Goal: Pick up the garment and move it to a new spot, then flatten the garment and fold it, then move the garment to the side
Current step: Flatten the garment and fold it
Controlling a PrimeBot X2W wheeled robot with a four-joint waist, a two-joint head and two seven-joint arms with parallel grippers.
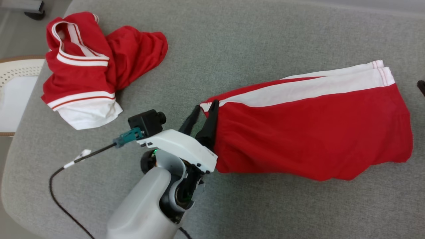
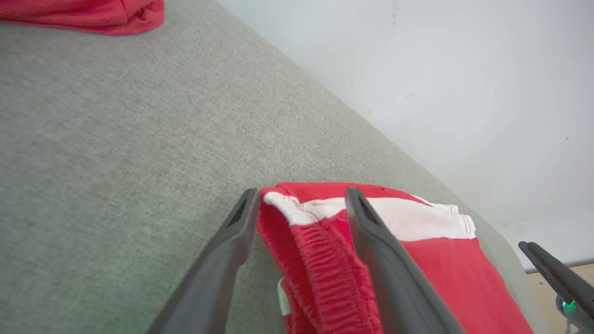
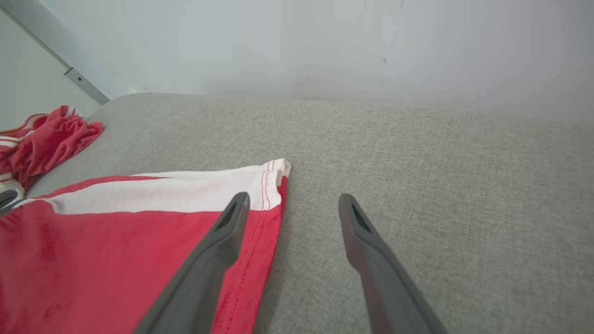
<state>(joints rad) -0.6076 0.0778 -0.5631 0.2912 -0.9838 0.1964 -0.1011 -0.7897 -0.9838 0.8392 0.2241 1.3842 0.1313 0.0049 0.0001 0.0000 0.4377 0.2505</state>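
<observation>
The garment, red shorts with a white side stripe, lies folded and fairly flat on the right half of the grey cushion. My left gripper stands open at the shorts' left end. In the left wrist view the ribbed waistband corner lies loose between that gripper's spread fingers. My right gripper is open at the hem end; its left finger hangs over the stitched hem and its right finger over bare cushion. The right gripper's fingers also show at the far end of the shorts.
A second red-and-white garment lies crumpled at the cushion's upper left. A pale perforated object stands beyond the cushion's left edge. A black cable trails from my left wrist. A white wall backs the cushion.
</observation>
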